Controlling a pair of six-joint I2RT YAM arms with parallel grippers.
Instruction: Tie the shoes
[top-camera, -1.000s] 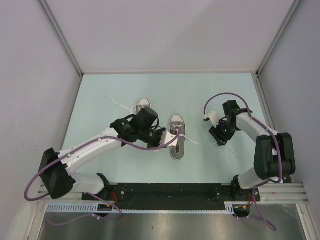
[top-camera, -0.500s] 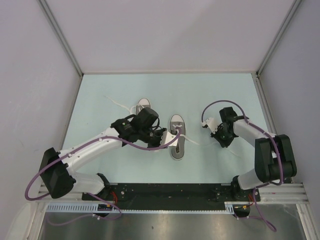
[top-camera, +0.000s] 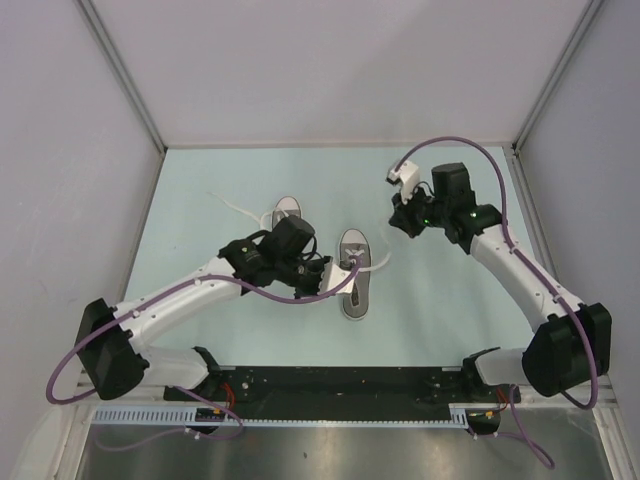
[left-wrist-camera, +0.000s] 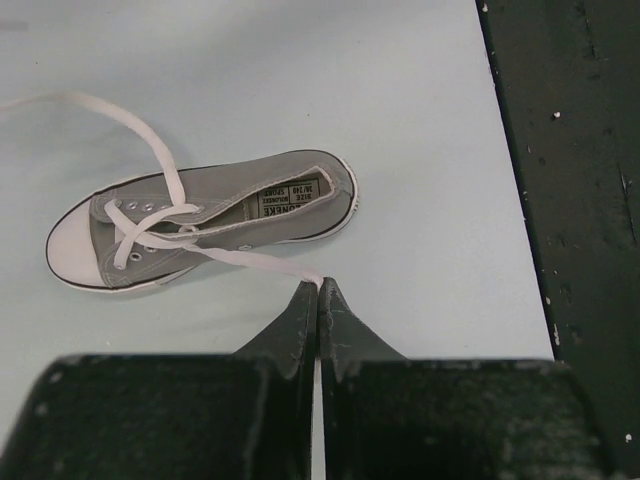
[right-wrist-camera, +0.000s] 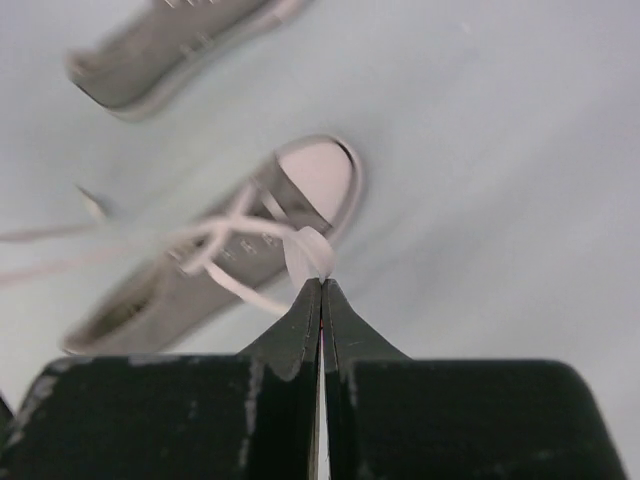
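Note:
Two small grey shoes with white toe caps lie on the pale table. The near shoe (top-camera: 356, 292) (left-wrist-camera: 215, 208) has its white lace (left-wrist-camera: 255, 261) running to my left gripper (top-camera: 326, 273) (left-wrist-camera: 320, 284), which is shut on the lace just left of the shoe. The other shoe (top-camera: 287, 208) is partly hidden behind my left arm. My right gripper (top-camera: 399, 221) (right-wrist-camera: 321, 283) hangs above the table to the right of the near shoe (right-wrist-camera: 205, 265), shut on a loop of lace (right-wrist-camera: 308, 254). The right wrist view is blurred.
Grey walls close the table on three sides. A black rail (top-camera: 330, 382) (left-wrist-camera: 580, 200) runs along the near edge by the arm bases. A loose lace (top-camera: 232, 205) of the far shoe trails to the left. The far shoe (right-wrist-camera: 165, 50) shows in the right wrist view's top corner.
My right gripper shut on the lace at the right of the near shoe, then swung up and towards the back with it. The left arm has stayed put.

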